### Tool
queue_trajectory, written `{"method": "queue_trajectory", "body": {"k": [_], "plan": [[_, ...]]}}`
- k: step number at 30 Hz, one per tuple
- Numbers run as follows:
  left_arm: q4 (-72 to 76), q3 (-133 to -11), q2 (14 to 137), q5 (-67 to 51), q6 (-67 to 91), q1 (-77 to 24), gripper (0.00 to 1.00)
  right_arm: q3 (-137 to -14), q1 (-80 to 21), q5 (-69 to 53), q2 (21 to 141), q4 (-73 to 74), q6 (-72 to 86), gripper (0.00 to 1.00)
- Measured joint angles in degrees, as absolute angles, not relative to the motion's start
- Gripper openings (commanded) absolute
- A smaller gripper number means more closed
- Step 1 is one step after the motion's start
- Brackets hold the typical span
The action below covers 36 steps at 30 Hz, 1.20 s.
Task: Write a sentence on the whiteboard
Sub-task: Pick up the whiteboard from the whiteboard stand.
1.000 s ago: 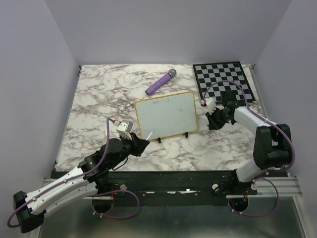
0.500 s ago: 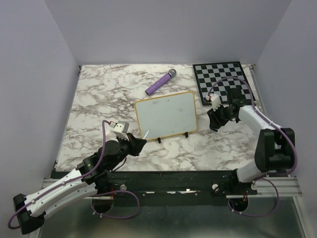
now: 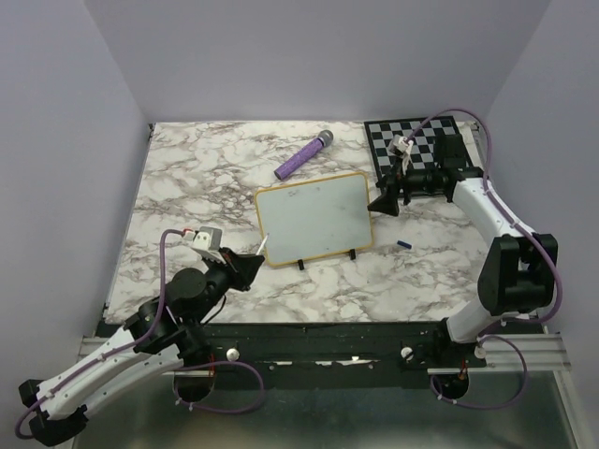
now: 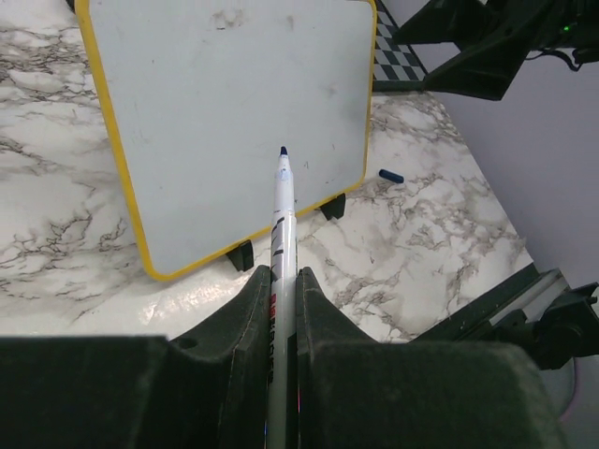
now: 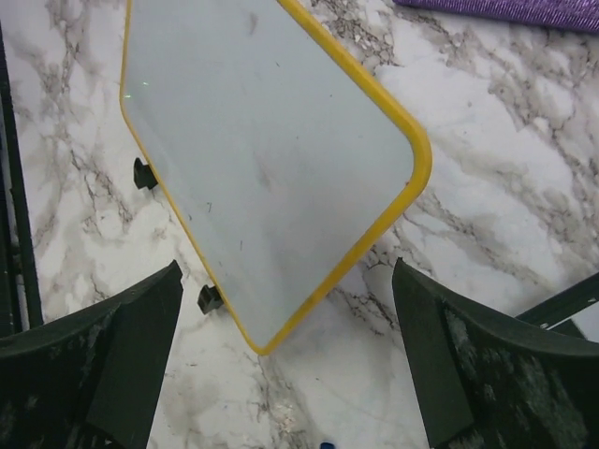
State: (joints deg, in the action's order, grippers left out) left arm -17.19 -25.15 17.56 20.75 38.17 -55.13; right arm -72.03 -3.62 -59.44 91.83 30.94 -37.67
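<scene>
Whiteboard sits near the middle of the marble table, its thin yellow frame turned a little askew to the table's edges, with two small black feet showing under the near side. Its white face carries only a few faint grey marks near the far edge (too faint to read as letters in any view).

The left pincer hangs just off the board's near left corner, clenched on a slim white marker. The marker's blue tip is uncapped and points out over the board. From the left wrist the tip appears above the lower half of the white face, but I cannot tell whether it touches.

The right pincer is at the board's right edge, close to the far right corner, released and gripping nothing. In the right wrist view its two dark fingers stand wide apart, with a rounded corner of the board and one long edge of its frame showing between them. Whether a finger touches the frame cannot be told.

A small blue cap lies on the table just right of the board's near right corner. A purple microphone lies beyond the board. A black-and-white checkered board lies in the far right corner, partly under the right arm.
</scene>
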Motion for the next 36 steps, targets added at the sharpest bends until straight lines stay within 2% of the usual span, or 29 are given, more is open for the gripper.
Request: {"method": "queue_trajectory", "body": {"k": [6, 13, 22, 31, 34, 36], "plan": [[-18.98, -24.91, 13.56, 22.22, 38.15, -55.13, 0.00, -67.96, -3.51, -59.55, 92.62, 24.93, -29.36, 0.98], [-18.94, -24.84, 14.11, 22.44, 38.00, -55.13, 0.00, -67.99, -3.36, -60.14, 99.74, 20.64, -21.63, 0.95], [-16.69, -23.68, 16.19, 22.41, 38.02, -55.13, 0.00, -69.21, -3.38, -66.35, 105.12, 17.17, -14.37, 0.78], [-15.33, -23.66, 17.67, 22.39, 38.02, -55.13, 0.00, -70.65, -4.73, -71.68, 109.32, 15.68, -9.72, 0.57], [-15.00, -23.66, 18.37, 22.39, 38.04, -55.13, 0.00, -71.09, -5.65, -73.08, 110.37, 15.38, -8.73, 0.45], [-14.94, -23.66, 18.92, 22.39, 38.04, -55.13, 0.00, -71.33, -6.04, -73.87, 110.80, 15.14, -8.14, 0.30]]}}
